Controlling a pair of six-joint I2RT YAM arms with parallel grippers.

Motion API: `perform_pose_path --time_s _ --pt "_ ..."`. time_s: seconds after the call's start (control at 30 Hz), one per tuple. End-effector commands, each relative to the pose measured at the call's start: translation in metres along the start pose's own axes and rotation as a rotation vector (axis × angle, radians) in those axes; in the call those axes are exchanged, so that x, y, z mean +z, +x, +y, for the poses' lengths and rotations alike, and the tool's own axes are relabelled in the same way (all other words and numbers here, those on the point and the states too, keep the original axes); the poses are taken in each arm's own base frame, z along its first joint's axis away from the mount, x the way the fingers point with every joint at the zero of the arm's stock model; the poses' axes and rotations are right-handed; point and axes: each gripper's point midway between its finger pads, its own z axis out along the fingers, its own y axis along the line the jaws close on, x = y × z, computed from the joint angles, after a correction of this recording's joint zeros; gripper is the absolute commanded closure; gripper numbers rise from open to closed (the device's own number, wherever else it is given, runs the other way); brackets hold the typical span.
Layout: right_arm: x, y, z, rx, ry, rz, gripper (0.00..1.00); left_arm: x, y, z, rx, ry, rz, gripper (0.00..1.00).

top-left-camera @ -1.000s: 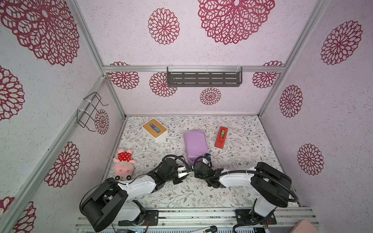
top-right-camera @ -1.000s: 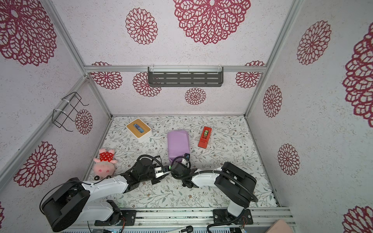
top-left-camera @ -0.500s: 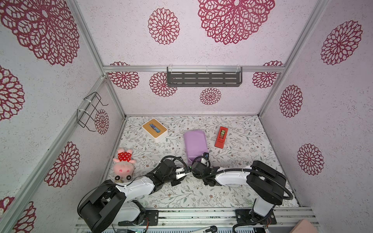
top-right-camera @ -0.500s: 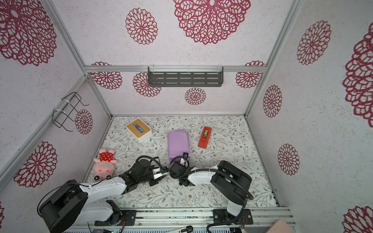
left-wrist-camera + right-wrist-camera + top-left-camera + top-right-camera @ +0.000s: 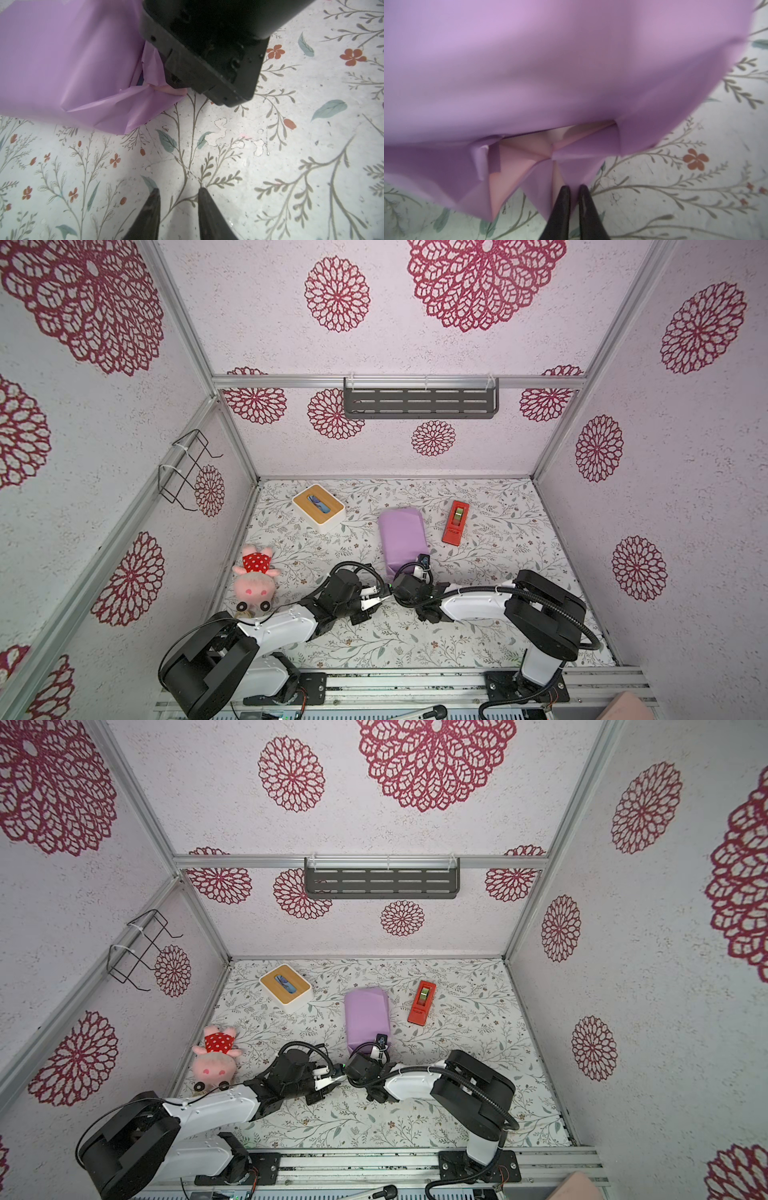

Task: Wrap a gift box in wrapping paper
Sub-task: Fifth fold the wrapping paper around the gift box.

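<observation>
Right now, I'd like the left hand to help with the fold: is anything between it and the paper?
Partly. The right hand sits at the paper's open folded end, its black body covering that end from the left hand. Only bare table lies before the paper's near corner.

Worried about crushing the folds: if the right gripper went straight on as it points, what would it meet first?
The wrapping paper: its folded end flaps sit just ahead of the right gripper, probably almost touching, though depth is unclear.
</observation>
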Motion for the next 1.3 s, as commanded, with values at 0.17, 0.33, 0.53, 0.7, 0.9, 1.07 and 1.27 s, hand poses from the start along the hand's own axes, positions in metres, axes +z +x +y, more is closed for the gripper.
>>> perform_pose_path --time_s 0.17,0.33,0.53,0.7,0.9,1.07,1.27 --pt "0.003 0.033 -0.016 -0.113 0.072 0.077 0.94 -0.008 -0.055 0.015 0.055 -0.037 -0.195 0.67" --pt "-0.001 0.024 -0.008 -0.096 0.045 0.052 1.00 -0.007 -0.053 0.012 0.068 -0.027 -0.191 0.67" --pt "-0.010 0.009 -0.001 -0.039 -0.017 0.026 1.00 -0.001 -0.054 0.011 0.117 -0.022 -0.196 0.66" --pt "-0.013 0.005 -0.001 0.039 -0.070 0.031 1.00 0.006 -0.057 0.011 0.169 -0.016 -0.212 0.66" --pt "-0.016 0.000 -0.003 0.121 -0.124 0.035 1.00 0.016 -0.057 0.007 0.235 0.004 -0.231 0.67" --pt "-0.018 -0.004 -0.005 0.165 -0.150 0.032 1.00 0.028 -0.055 0.007 0.280 0.015 -0.229 0.67" --pt "-0.020 -0.006 -0.008 0.219 -0.179 0.033 1.00 0.041 -0.055 0.006 0.344 0.031 -0.236 0.67"
